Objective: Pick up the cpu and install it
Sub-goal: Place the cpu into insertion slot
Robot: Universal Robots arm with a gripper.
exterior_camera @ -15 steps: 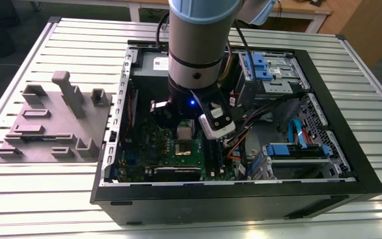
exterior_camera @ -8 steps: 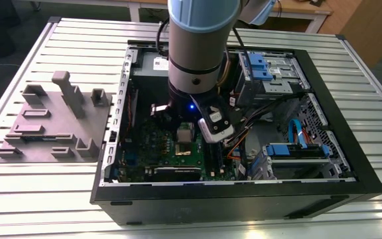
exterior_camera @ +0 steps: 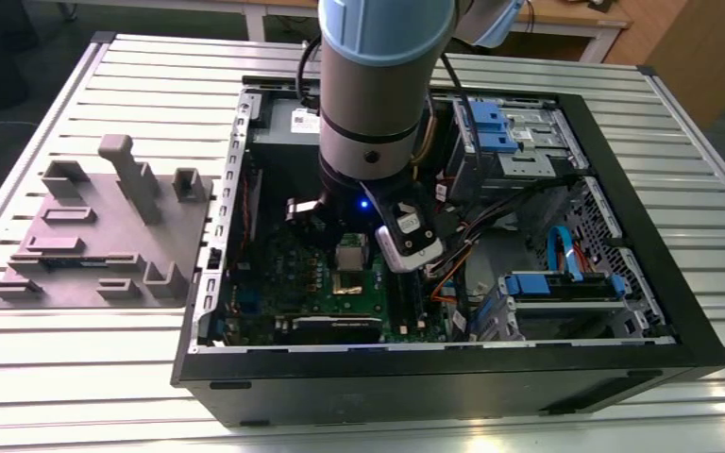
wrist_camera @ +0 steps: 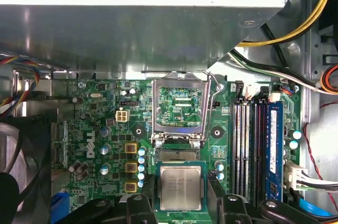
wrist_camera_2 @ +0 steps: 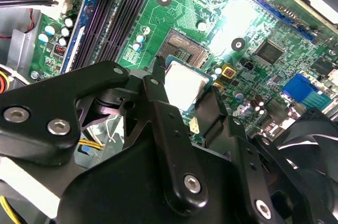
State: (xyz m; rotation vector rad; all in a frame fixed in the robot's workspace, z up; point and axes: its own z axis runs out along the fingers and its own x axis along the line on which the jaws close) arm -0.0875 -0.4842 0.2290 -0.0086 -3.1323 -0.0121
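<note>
The slatted metal table is carrying an open black computer case, and the arm is reaching down into it. Well off to the side of the gripper, outside the case, a grey moulded tray is lying on the table. A grey box is sitting in the case behind the arm; its white label is showing print too small to read.

Under the gripper the green circuit board is lying flat, with white lettering beside a black fan. Just beyond the fingertips, the silver hinged frame is standing raised, and the socket at its foot is lying bare. Dark memory slots are running alongside the gripper.

The black fingers are pinching the cpu by two opposite edges, holding it above the board and just short of the socket. Its shiny top is bearing faint print that cannot be read. In the second wrist view the gripper is gripping the cpu beside the empty socket.
</note>
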